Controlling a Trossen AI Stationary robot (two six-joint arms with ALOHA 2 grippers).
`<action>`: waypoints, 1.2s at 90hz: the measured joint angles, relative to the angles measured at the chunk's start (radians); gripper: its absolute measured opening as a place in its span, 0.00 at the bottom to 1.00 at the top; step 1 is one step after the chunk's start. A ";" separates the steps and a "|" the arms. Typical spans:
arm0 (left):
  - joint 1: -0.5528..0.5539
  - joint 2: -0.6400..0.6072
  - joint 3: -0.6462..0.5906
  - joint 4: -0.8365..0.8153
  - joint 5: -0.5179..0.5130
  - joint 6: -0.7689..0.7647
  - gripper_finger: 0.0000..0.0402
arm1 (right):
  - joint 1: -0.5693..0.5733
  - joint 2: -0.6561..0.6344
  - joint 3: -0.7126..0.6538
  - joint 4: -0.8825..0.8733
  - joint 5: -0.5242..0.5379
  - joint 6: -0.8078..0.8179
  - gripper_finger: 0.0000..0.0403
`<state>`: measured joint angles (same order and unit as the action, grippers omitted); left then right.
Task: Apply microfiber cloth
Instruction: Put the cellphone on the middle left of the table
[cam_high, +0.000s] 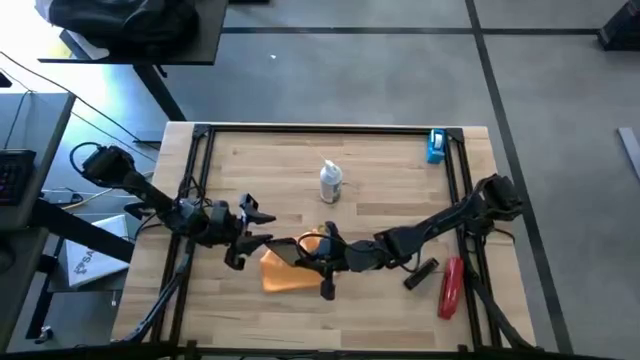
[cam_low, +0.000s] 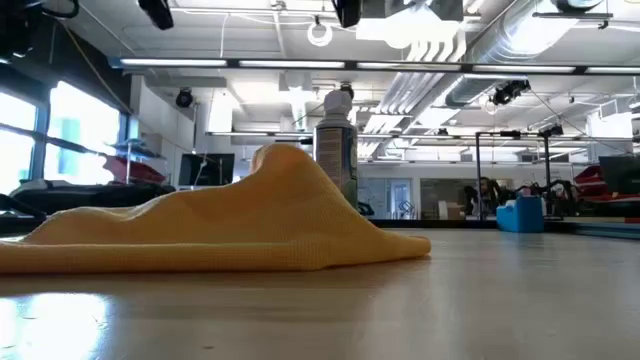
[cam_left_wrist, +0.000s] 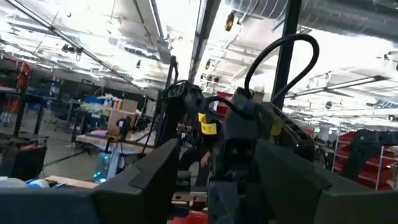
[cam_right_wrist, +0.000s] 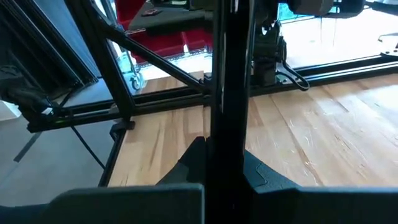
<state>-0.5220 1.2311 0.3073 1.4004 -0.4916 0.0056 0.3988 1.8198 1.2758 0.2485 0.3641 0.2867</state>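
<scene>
The orange-yellow microfiber cloth (cam_high: 285, 275) lies in a humped heap (cam_low: 230, 215) on the wooden table, near the front middle. Above its far edge my right gripper (cam_high: 308, 258) reaches in from the right, shut on a flat black phone (cam_high: 285, 250). In the right wrist view the phone shows edge-on as a dark upright bar (cam_right_wrist: 229, 93). My left gripper (cam_high: 250, 235) hangs open just left of the cloth, facing the right gripper, with nothing between its fingers (cam_left_wrist: 149, 180). My right gripper pinches the phone's two flat faces (cam_right_wrist: 227, 155) between its fingers, which come at it about level from the table's right. The phone reaches out past the fingertips. It is lifted clear of the cloth, since the low view shows nothing resting on the heap.
A white spray bottle (cam_high: 330, 182) stands behind the cloth at mid table. At the far right corner there is a blue object (cam_high: 437, 146). A red tool (cam_high: 451, 287) and a small black piece (cam_high: 420, 273) lie near the right front. A black frame (cam_high: 200, 140) rims the table.
</scene>
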 joint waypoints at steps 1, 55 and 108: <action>0.000 0.000 0.000 0.000 0.004 -0.002 0.46 | 0.000 0.000 0.000 0.000 0.000 0.000 0.00; -0.075 -0.019 0.000 -0.012 0.046 0.129 0.45 | 0.005 -0.048 0.001 -0.001 0.012 -0.056 0.00; -0.005 0.038 0.042 -0.010 0.061 0.029 0.44 | -0.019 0.024 0.000 0.022 -0.003 -0.021 0.00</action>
<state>-0.5274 1.2690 0.3489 1.3904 -0.4307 0.0350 0.3798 1.8442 1.2758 0.2703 0.3615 0.2657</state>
